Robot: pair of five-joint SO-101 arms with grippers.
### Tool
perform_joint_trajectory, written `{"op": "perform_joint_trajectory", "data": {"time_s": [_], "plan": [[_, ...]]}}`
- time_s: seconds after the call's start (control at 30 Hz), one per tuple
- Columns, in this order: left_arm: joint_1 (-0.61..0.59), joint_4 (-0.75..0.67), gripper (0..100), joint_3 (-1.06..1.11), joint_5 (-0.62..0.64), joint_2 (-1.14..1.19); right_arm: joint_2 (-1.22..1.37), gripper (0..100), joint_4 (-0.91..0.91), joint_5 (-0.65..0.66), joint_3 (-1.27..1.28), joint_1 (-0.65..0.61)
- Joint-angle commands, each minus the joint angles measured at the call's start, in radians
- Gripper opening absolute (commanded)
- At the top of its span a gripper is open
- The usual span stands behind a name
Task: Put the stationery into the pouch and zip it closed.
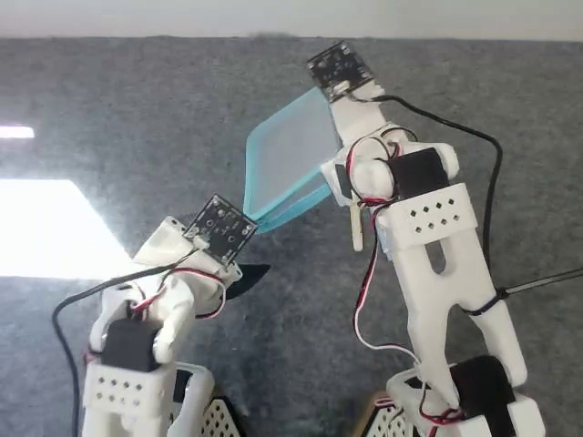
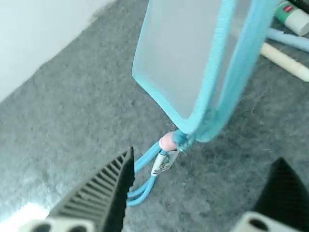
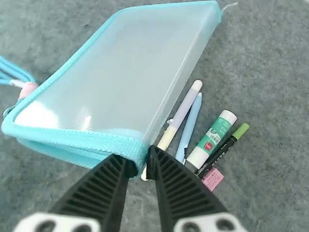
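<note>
Right gripper (image 3: 137, 162) pinching the pouch (image 3: 130, 72) by its teal edge, left gripper (image 2: 205, 159) with fingers spread wide, holding nothing, near the pouch's cord (image 2: 143, 166), stationery (image 3: 212, 137) alongside.

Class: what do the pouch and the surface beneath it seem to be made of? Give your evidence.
The pouch: probably frosted, translucent plastic, matte; light glows through. Its edging: woven turquoise fabric, visible weave. The surface: likely grey felt or carpet, fuzzy fibres.
</note>
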Motion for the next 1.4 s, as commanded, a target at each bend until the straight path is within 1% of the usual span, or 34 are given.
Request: {"op": "perform_joint_trajectory", "data": {"time_s": [0.0,0.1,0.27,0.33,0.4,0.53,0.6,0.67,0.73,0.83,0.9,1.03,1.13,1.2,1.27,1.37], "plan": [[0.002,-0.121,40,0.022,0.054,0.035,-0.074,0.7,0.048,0.034,-0.071,-0.024],[0.000,-0.164,40,0.036,0.052,0.058,-0.077,0.7,0.104,0.034,-0.120,-0.039],[-0.002,-0.163,40,0.031,0.052,0.055,-0.077,0.7,0.148,0.034,-0.189,-0.039],[-0.002,-0.140,40,0.027,0.052,0.055,-0.076,0.7,0.148,0.034,-0.184,-0.039],[-0.002,-0.087,40,-0.008,0.060,0.054,-0.076,0.7,0.140,0.031,-0.158,-0.039],[-0.002,0.051,40,-0.120,0.167,0.054,-0.076,0.7,0.104,0.015,-0.110,-0.030],[-0.015,0.123,40,-0.171,0.245,0.054,-0.074,0.7,0.067,-0.020,-0.106,0.001],[-0.025,0.172,40,-0.197,0.281,0.055,-0.071,0.7,0.019,-0.029,-0.104,0.031],[-0.026,0.195,40,-0.205,0.301,0.055,-0.042,0.7,-0.018,-0.028,-0.109,0.050],[-0.021,0.189,40,-0.209,0.347,0.055,0.036,0.7,-0.081,-0.048,-0.130,0.051],[-0.020,0.183,40,-0.203,0.361,0.055,0.074,0.7,-0.128,-0.118,-0.161,0.073],[-0.028,0.183,40,-0.189,0.365,0.057,0.087,0.7,-0.220,-0.218,-0.285,0.208],[-0.028,0.173,40,-0.170,0.367,0.055,0.087,0.7,-0.242,-0.270,-0.381,0.392],[-0.028,0.141,40,-0.140,0.373,0.055,0.087,0.7,-0.240,-0.279,-0.397,0.530],[-0.023,0.097,40,-0.104,0.400,0.057,0.085,0.7,-0.229,-0.279,-0.394,0.639],[-0.020,0.028,40,-0.074,0.433,0.064,0.085,0.7,-0.199,-0.279,-0.361,0.740]]}}
